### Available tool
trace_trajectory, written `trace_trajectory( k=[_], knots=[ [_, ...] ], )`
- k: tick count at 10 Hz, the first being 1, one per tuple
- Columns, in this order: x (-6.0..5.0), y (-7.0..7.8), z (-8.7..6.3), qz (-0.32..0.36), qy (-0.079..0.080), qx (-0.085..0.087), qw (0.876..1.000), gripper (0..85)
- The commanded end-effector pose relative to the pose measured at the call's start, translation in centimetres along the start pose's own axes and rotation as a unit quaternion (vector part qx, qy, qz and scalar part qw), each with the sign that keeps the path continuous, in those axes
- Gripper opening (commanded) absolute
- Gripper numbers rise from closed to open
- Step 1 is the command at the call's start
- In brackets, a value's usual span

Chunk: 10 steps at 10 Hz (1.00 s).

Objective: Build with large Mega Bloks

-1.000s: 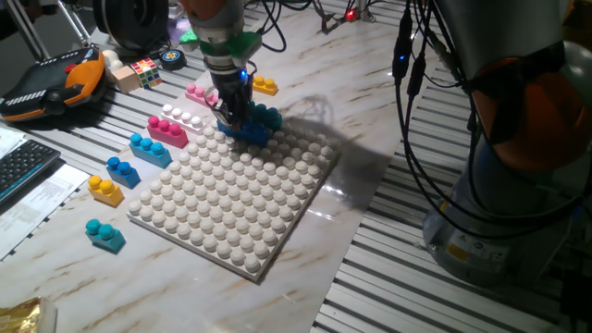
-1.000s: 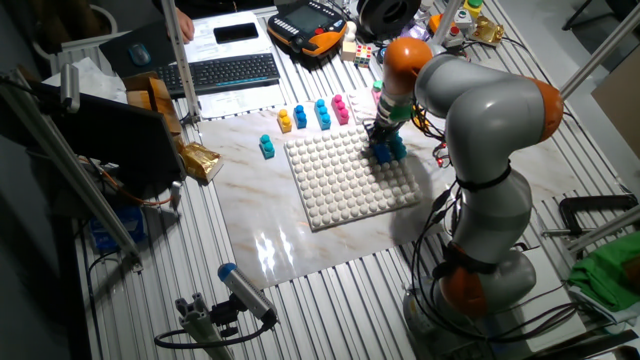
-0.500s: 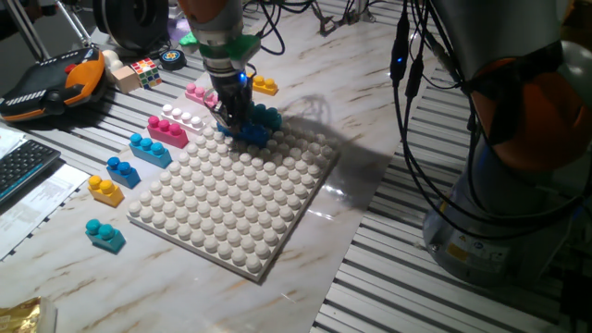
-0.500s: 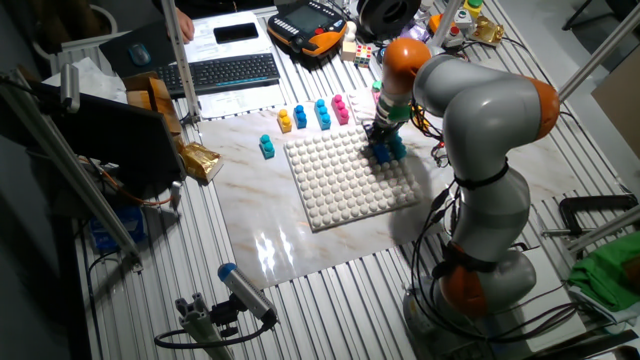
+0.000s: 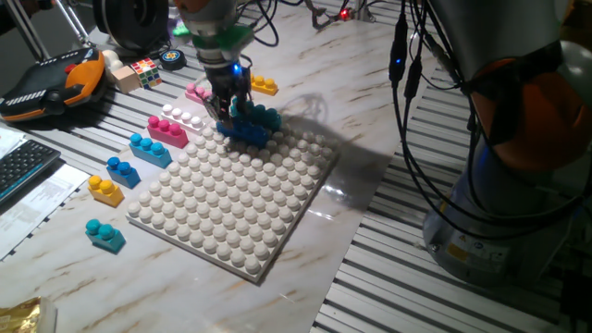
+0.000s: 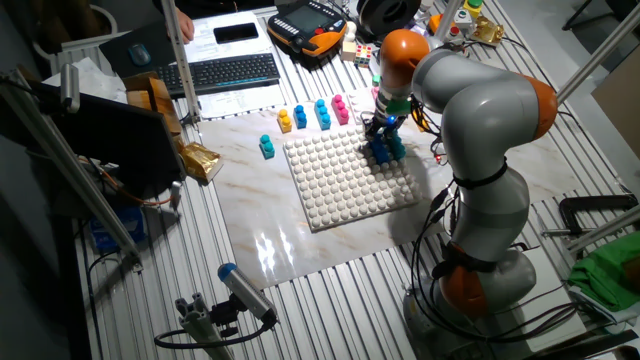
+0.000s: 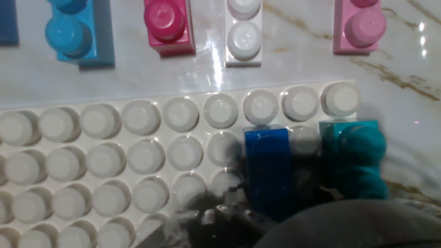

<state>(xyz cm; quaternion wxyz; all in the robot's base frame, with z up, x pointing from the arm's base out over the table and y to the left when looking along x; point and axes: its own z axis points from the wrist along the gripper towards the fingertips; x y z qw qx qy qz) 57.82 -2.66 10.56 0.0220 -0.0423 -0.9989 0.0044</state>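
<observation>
Bricks, blue [image 5: 242, 130] and teal [image 5: 263, 117], sit pressed onto the baseplate's [image 5: 231, 213] upper corner; your gripper [image 5: 228, 109] hovers above, grip state unclear.

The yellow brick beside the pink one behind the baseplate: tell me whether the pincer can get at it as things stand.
Probably yes. The yellow brick lies alone on bare marble, studs up, nothing above it. The pincer hangs close by, over the blue brick at the baseplate edge.

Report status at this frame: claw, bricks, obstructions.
Claw over the white studded baseplate's far corner; jaw state unclear. Dark blue plastic brick and teal plastic brick seated there. No visible obstruction.
</observation>
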Motion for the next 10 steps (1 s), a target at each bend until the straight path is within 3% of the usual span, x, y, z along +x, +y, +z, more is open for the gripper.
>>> trace_trajectory(
  k=[1,2,3,5,7,8,9,10],
  knots=[
    [0.1,0.5,-3.2,0.000,0.007,-0.010,1.000,37.3],
    [0.2,0.8,-4.8,-0.021,0.006,-0.004,1.000,12.3],
    [0.3,1.0,-6.1,-0.030,0.012,-0.016,0.999,0.7],
    [1.2,0.5,-7.1,-0.041,0.012,-0.024,0.999,0.7],
    [1.8,-0.1,-7.5,-0.042,0.023,-0.029,0.998,0.7],
    [2.1,-0.1,-7.7,-0.039,0.024,-0.029,0.999,0.7],
    [2.4,0.1,-7.6,-0.031,0.032,-0.044,0.998,0.7],
    [2.6,0.6,-7.4,-0.025,0.032,-0.044,0.998,0.7]
  ],
)
